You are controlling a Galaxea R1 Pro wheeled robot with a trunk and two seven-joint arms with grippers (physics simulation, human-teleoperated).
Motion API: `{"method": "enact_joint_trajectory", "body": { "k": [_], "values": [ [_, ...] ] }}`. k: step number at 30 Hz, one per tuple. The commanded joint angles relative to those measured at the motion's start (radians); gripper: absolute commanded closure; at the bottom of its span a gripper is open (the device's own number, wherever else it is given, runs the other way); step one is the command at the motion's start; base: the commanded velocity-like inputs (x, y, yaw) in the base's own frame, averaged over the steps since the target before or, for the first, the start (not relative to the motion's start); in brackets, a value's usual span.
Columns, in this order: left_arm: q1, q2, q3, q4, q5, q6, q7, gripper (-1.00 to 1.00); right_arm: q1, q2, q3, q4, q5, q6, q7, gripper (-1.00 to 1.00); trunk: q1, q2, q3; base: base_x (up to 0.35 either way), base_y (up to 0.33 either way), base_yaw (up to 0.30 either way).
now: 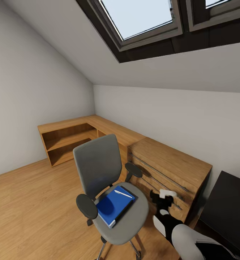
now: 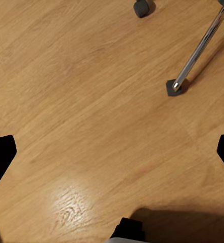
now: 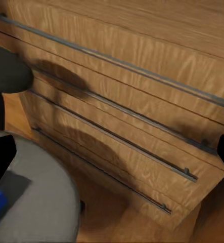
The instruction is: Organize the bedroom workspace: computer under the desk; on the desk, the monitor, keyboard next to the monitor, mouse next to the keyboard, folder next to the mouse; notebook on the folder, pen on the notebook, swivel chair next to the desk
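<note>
On the swivel chair (image 1: pixel 111 195) seat sits the folder (image 1: pixel 114 206) with the pen (image 1: pixel 123 194) on top. The right gripper (image 1: pixel 164 199) hovers just beside the seat, fingers spread — I'd come in low under the folder's near edge so the pen doesn't roll. The worktop (image 1: pixel 230 206) is right there.

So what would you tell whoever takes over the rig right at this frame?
Left gripper: open, empty, hanging over bare wood floor near the chair's chrome leg.
Right gripper: open, empty, held between the chair and the wooden drawer chest.
Blue folder lies on the chair seat with the pen on top of it. A corner of the black desk shows to the right.
Done: nothing visible so far.
Left: move folder and pen to the desk, find the other items, park the chair.
</note>
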Motion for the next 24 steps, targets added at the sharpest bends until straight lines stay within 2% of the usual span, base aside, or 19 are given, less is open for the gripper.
{"method": "enact_joint_trajectory", "body": {
  "k": [1,3,5,6,8,9,10,12,13,15,16,17,18,19,20,21,22,23,24],
  "values": [
    [-0.001,0.001,-0.007,0.0,0.011,-0.006,0.005,-1.0,0.0,-0.003,-0.008,0.001,0.015,-0.003,0.025,-1.0,0.0,-0.001,-0.001,0.0,0.0,0.0],
    [-0.001,0.004,-0.005,0.0,0.011,-0.006,0.007,-1.0,0.0,-0.019,-0.008,0.001,0.043,-0.002,0.112,-1.0,0.0,-0.001,-0.001,0.0,0.0,0.0],
    [-0.002,0.012,0.01,-0.001,0.012,-0.006,0.008,-1.0,0.002,-0.043,-0.007,0.009,0.089,0.002,0.261,-1.0,0.0,-0.001,-0.001,0.0,0.0,0.0],
    [-0.002,0.014,0.019,-0.001,0.012,-0.006,0.008,-1.0,0.003,-0.049,-0.008,0.012,0.101,0.004,0.302,-1.0,0.0,-0.001,-0.001,0.0,0.0,0.0],
    [-0.002,0.024,0.08,-0.004,0.011,-0.007,0.007,-1.0,0.005,-0.069,-0.009,0.018,0.134,0.025,0.457,-1.0,0.0,-0.001,-0.001,0.0,0.0,0.0],
    [-0.001,0.029,0.125,-0.007,0.011,-0.007,0.007,-1.0,0.005,-0.076,-0.012,0.017,0.141,0.059,0.511,-1.0,0.0,-0.001,-0.001,0.0,0.0,0.0],
    [-0.001,0.034,0.168,-0.01,0.011,-0.007,0.006,-1.0,0.005,-0.083,-0.014,0.016,0.145,0.101,0.546,-1.0,0.0,-0.001,-0.001,0.0,0.0,0.0],
    [-0.001,0.043,0.211,-0.017,0.011,-0.007,0.006,-1.0,0.005,-0.087,-0.016,0.012,0.145,0.162,0.568,-1.0,0.0,-0.001,-0.001,0.0,0.0,0.0],
    [-0.001,0.052,0.253,-0.027,0.011,-0.006,0.005,-1.0,0.004,-0.091,-0.019,-0.001,0.141,0.241,0.583,-1.0,0.0,-0.001,-0.001,0.0,0.0,0.0],
    [-0.001,0.062,0.291,-0.04,0.012,-0.006,0.004,-1.0,0.004,-0.093,-0.021,-0.031,0.133,0.33,0.593,-1.0,0.0,-0.001,-0.001,0.0,0.0,0.0],
    [-0.001,0.071,0.328,-0.055,0.012,-0.006,0.004,-1.0,0.004,-0.093,-0.023,-0.08,0.122,0.426,0.6,-1.0,0.0,-0.001,-0.001,0.0,0.0,0.0],
    [-0.001,0.076,0.346,-0.063,0.012,-0.006,0.003,-1.0,0.004,-0.092,-0.024,-0.11,0.116,0.475,0.602,-1.0,0.0,-0.001,-0.001,0.0,0.0,0.0],
    [-0.001,0.087,0.381,-0.076,0.012,-0.006,0.002,-1.0,0.004,-0.091,-0.025,-0.179,0.103,0.574,0.605,-1.0,0.0,-0.001,-0.001,0.0,0.0,0.0],
    [-0.001,0.093,0.399,-0.082,0.012,-0.006,0.002,-1.0,0.004,-0.091,-0.025,-0.218,0.096,0.625,0.606,-1.0,0.0,-0.001,-0.001,0.0,0.0,0.0],
    [-0.002,0.131,0.513,-0.138,0.012,-0.007,-0.047,-1.0,0.003,-0.084,-0.024,-0.464,0.062,0.979,0.607,-1.0,0.0,-0.001,-0.001,0.0,0.0,0.0],
    [-0.001,0.139,0.531,-0.157,0.012,-0.007,-0.066,-1.0,0.003,-0.082,-0.024,-0.505,0.058,1.038,0.607,-1.0,0.0,-0.001,-0.001,0.0,0.0,0.0],
    [-0.001,0.157,0.566,-0.2,0.013,-0.005,-0.11,-1.0,0.003,-0.079,-0.023,-0.588,0.054,1.145,0.607,-1.0,0.0,-0.001,-0.001,0.0,0.0,0.0],
    [-0.001,0.168,0.579,-0.224,0.013,-0.004,-0.132,-1.0,0.003,-0.078,-0.022,-0.63,0.053,1.19,0.607,-1.0,0.0,-0.001,-0.001,0.0,0.0,0.0],
    [0.002,0.186,0.598,-0.276,0.013,0.004,-0.169,-1.0,0.006,-0.077,-0.022,-0.715,0.051,1.258,0.607,-1.0,0.0,-0.001,-0.001,0.0,0.0,0.0]
  ]
}}
